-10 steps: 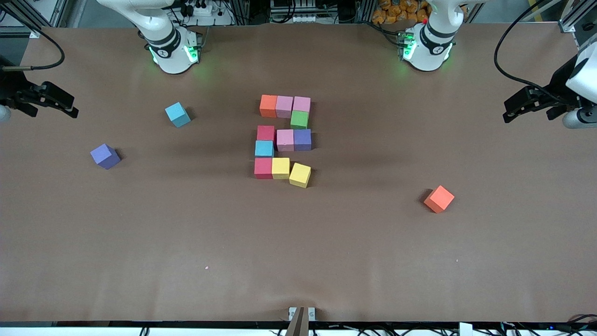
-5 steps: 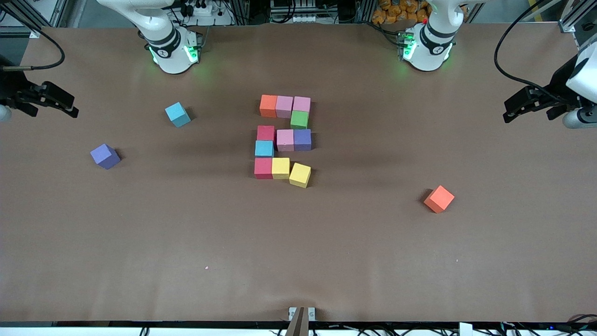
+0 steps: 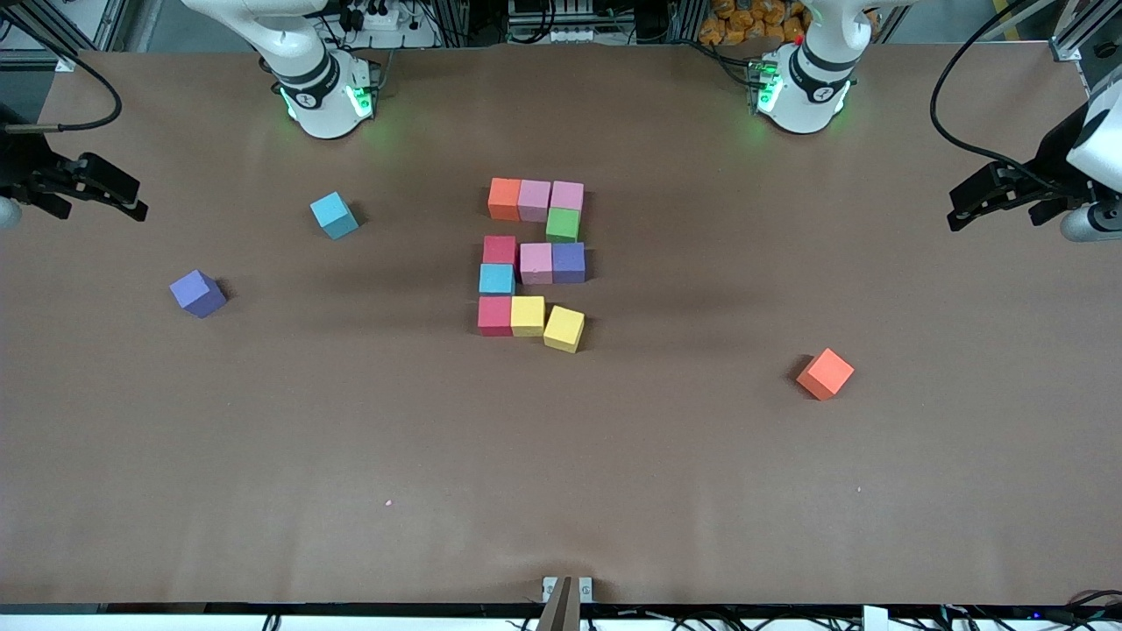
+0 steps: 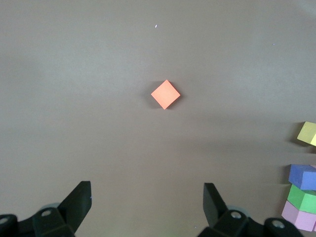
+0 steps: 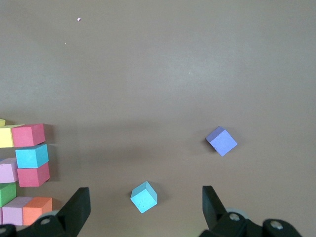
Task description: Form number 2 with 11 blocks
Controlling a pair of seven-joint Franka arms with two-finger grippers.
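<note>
Several blocks lie together mid-table as the number 2 (image 3: 536,263): an orange block (image 3: 504,198) and two pink ones in the row farthest from the camera, then green (image 3: 562,224), a crimson, pink and purple row, cyan (image 3: 496,279), and a crimson and yellow row nearest. The end yellow block (image 3: 564,329) sits askew, slightly out of line. Three loose blocks lie apart: cyan (image 3: 333,215) (image 5: 144,197), purple (image 3: 198,293) (image 5: 221,140), orange (image 3: 825,373) (image 4: 165,94). My right gripper (image 3: 136,200) (image 5: 145,200) hangs open over the right arm's end of the table. My left gripper (image 3: 955,206) (image 4: 147,197) hangs open over the left arm's end. Both are empty.
Both arm bases (image 3: 324,96) (image 3: 802,92) stand along the table edge farthest from the camera. A small clamp (image 3: 566,592) sits at the edge nearest the camera. Brown table surface (image 3: 561,456) stretches between the digit and that edge.
</note>
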